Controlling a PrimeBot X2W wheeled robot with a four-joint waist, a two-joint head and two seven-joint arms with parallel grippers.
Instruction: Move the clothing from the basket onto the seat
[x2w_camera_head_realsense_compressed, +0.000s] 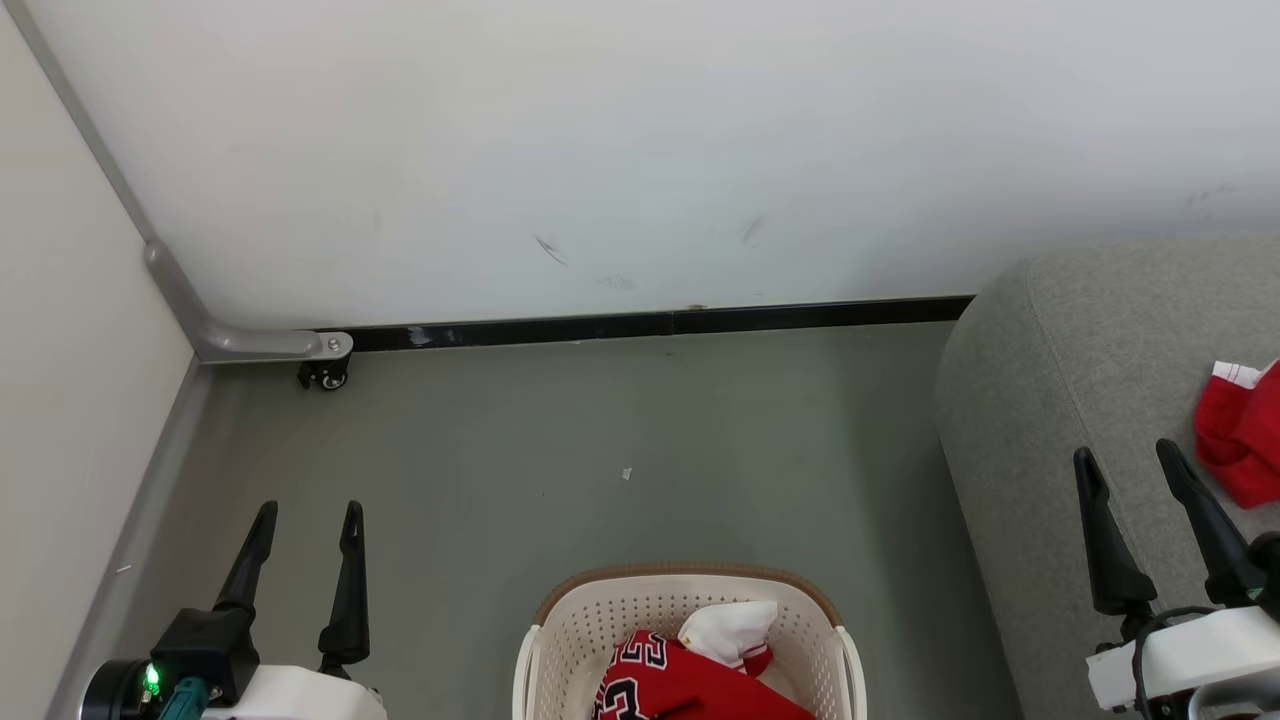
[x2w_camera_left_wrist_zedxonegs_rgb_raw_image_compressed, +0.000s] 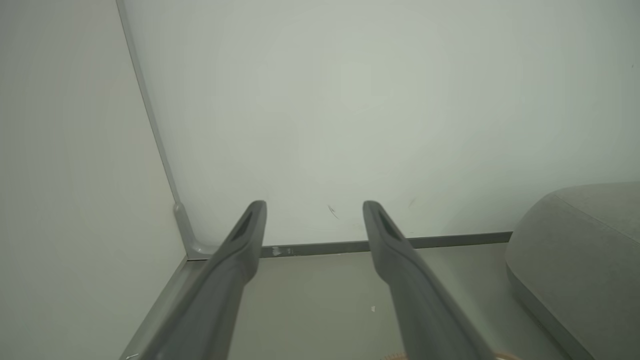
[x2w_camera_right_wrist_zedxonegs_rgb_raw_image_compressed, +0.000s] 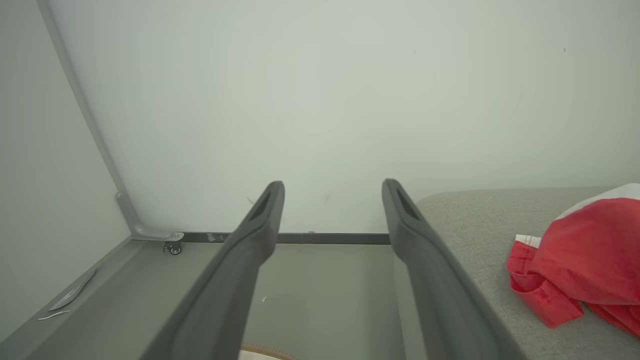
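The cream basket (x2w_camera_head_realsense_compressed: 560, 640) with a brown rim stands on the floor at the bottom centre of the head view. In it lies red clothing (x2w_camera_head_realsense_compressed: 690, 685) with black-and-white lettering and a white sleeve. Another red garment (x2w_camera_head_realsense_compressed: 1245, 435) rests on the grey seat (x2w_camera_head_realsense_compressed: 1060, 380) at the right; the right wrist view shows that garment (x2w_camera_right_wrist_zedxonegs_rgb_raw_image_compressed: 590, 260) on the seat (x2w_camera_right_wrist_zedxonegs_rgb_raw_image_compressed: 480, 220). My left gripper (x2w_camera_head_realsense_compressed: 308, 512) hangs open and empty over the floor, left of the basket. My right gripper (x2w_camera_head_realsense_compressed: 1128, 452) is open and empty above the seat's left part. Both wrist views show spread fingers, the left (x2w_camera_left_wrist_zedxonegs_rgb_raw_image_compressed: 314, 204) and the right (x2w_camera_right_wrist_zedxonegs_rgb_raw_image_compressed: 332, 184).
A white wall runs across the back with a black baseboard (x2w_camera_head_realsense_compressed: 650, 324). A panel on the left has a grey metal frame and a small caster wheel (x2w_camera_head_realsense_compressed: 325, 376) at the corner. A scrap of paper (x2w_camera_head_realsense_compressed: 626, 474) lies on the grey-green floor (x2w_camera_head_realsense_compressed: 600, 450).
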